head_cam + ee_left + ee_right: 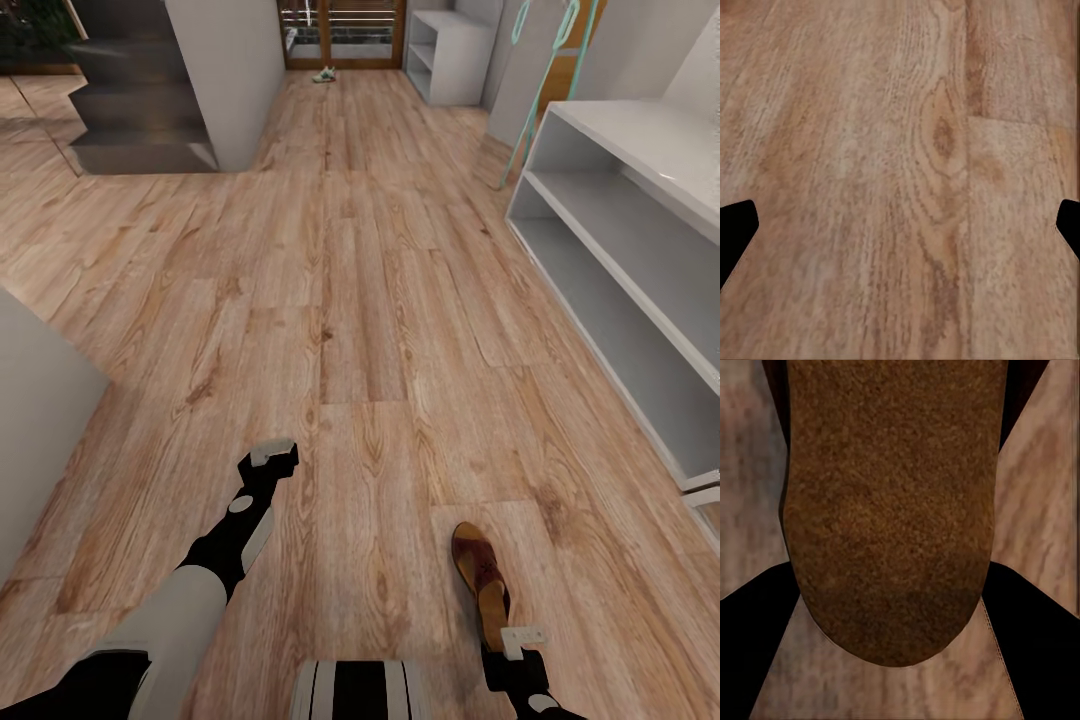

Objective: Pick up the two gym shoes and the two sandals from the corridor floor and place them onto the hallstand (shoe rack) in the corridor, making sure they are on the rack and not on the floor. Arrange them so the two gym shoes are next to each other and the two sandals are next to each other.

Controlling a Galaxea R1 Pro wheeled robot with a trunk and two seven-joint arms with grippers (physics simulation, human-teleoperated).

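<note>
The left gripper (pixel 272 458) hangs empty over the bare corridor floor (pixel 360 300), its fingers spread wide — nothing lies between them in the left wrist view. Far up the corridor, near the glass door, one gym shoe (pixel 324 74) lies on the planks, too small to read in detail. Nearer and further right, the right gripper (pixel 524 640) sits at the heel of a brown sandal (pixel 481 578); in the right wrist view the dark fingers (pixel 765 622) flank the heel on both sides, appearing to clamp it. The hallstand (pixel 640 250) stands at the right, its visible shelves empty. The risk, as I judge it: a heel-end hold leaves the long toe hanging — it could droop, swing or slip out on the carry, or catch a shelf edge going in.
</note>
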